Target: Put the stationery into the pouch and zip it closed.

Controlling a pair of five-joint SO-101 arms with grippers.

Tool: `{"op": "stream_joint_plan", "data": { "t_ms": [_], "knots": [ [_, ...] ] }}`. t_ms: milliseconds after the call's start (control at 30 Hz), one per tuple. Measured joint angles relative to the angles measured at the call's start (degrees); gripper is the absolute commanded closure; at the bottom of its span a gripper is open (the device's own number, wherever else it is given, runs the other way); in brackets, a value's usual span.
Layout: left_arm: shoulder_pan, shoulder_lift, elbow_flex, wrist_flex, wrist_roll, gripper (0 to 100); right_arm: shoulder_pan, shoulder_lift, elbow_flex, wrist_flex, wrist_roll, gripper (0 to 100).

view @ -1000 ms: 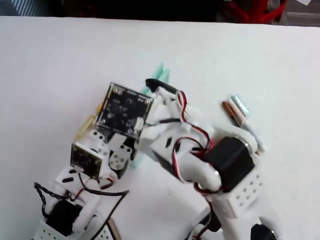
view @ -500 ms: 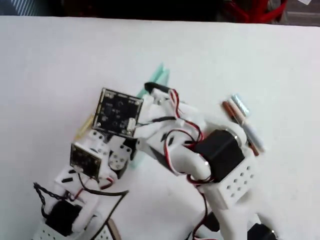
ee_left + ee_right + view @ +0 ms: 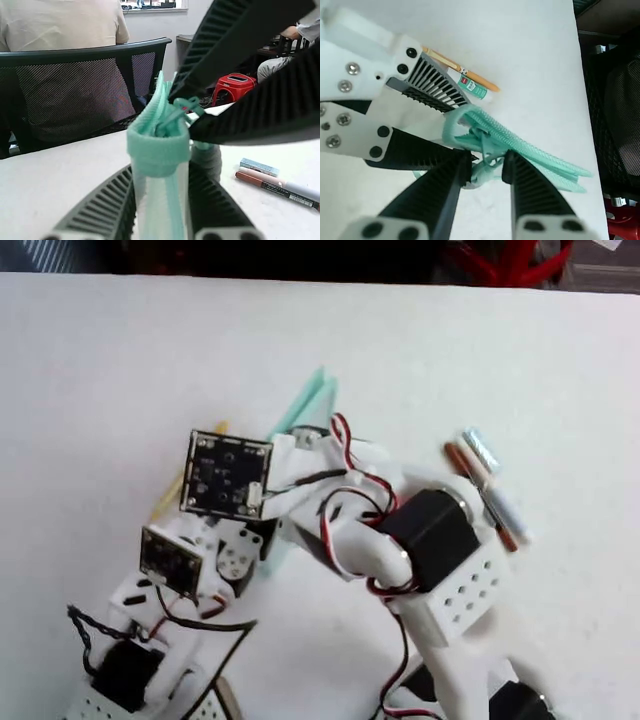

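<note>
Teal pouch pinched at its end in my L gripper; my R gripper nips the zip pull

2 arms crowded the table centre. The left gripper and right gripper were both clamped at the pouch, blocking its near end. A pencil lay just beside the left gripper, and markers lay near the right arm. There was open passage past the pouch's far end.

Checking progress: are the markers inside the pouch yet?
Out: the markers lie on the table, apart from the pouch.
</note>
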Motion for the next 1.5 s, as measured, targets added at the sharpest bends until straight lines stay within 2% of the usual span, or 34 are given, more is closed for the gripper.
{"op": "stream_joint_plan", "data": {
  "t_ms": [300,467,500,600,967,1233,1500],
  "knots": [
    [0.0,0.0,0.0,0.0,0.0,90,0.2,0.0,-0.5,-0.1,0.2,98.0],
    [0.0,0.0,0.1,0.1,0.0,76,0.4,0.0,0.0,-1.3,0.2,98.0],
    [0.0,0.1,0.8,0.7,0.0,76,0.4,0.0,0.0,-1.3,0.2,98.0],
    [0.0,0.2,1.5,3.2,0.0,79,0.4,0.0,-0.1,-1.3,0.2,98.0],
    [0.0,0.2,1.7,3.5,0.2,93,0.4,0.5,-1.9,-0.9,0.2,98.0],
    [0.0,0.2,1.8,3.2,0.3,94,4.5,1.6,-1.8,-4.5,0.2,98.0],
    [0.0,0.2,2.1,2.2,0.3,94,4.4,1.6,-1.8,-4.7,0.2,98.0]
  ]
}}
